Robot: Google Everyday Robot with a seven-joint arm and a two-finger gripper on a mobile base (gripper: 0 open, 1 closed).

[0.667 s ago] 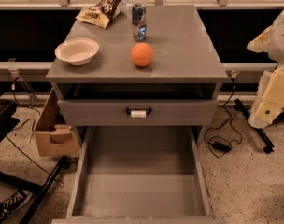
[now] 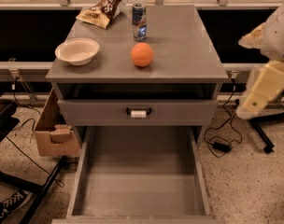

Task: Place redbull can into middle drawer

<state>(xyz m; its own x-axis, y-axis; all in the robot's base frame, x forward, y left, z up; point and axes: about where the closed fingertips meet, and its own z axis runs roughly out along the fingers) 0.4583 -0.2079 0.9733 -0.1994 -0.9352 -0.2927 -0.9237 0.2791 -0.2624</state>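
Observation:
The redbull can [image 2: 139,21] stands upright on the back of the grey cabinet top [image 2: 188,45], just behind an orange ball [image 2: 142,54]. The middle drawer [image 2: 139,183] is pulled out wide at the bottom of the view, and its flat floor is bare. My gripper [image 2: 262,90] is at the end of the cream arm at the right edge, beside the cabinet's right side and higher than its top. It is far from the can and holds nothing that I can see.
A white bowl [image 2: 77,51] sits at the front left of the top and a brown crisp bag [image 2: 103,6] at the back left. A shut drawer front with a black handle [image 2: 138,112] is above the open drawer. A cardboard box [image 2: 53,125] stands on the floor at the left, and cables [image 2: 221,139] lie at the right.

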